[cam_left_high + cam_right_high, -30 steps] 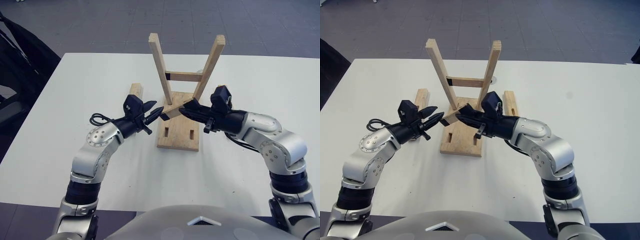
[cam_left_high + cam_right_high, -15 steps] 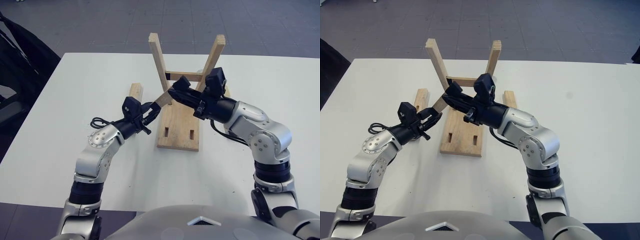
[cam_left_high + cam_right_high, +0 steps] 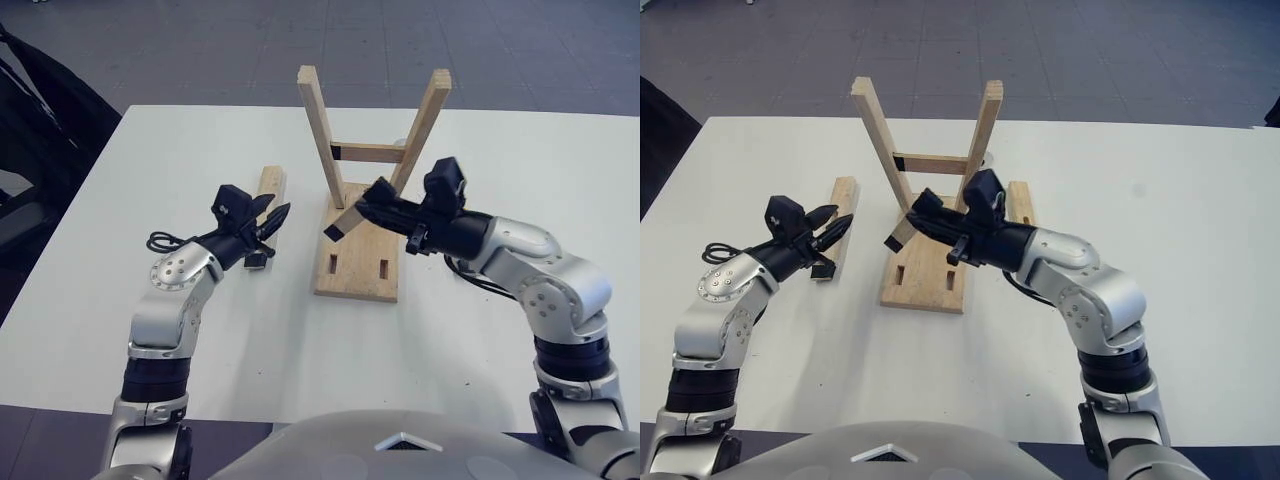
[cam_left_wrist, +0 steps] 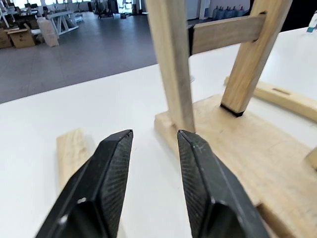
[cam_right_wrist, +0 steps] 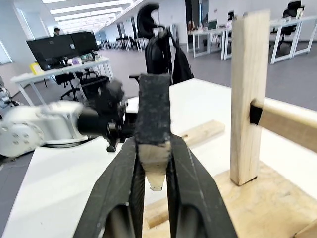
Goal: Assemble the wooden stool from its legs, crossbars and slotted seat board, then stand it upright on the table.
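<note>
Over the seat board [image 3: 358, 272] lying on the surface [image 3: 150, 170], our right claw [image 3: 364, 205] is clamped on a short crossbar [image 3: 336, 227]; our left claw [image 3: 273, 215], spread apart, hovers beside a loose leg [image 3: 270, 181]. Next, probably, fitting that crossbar.

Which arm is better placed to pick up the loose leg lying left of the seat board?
Left. The left gripper is open and hovers right beside that leg. The right gripper is shut on a crossbar above the seat board, so it is not free.
</note>
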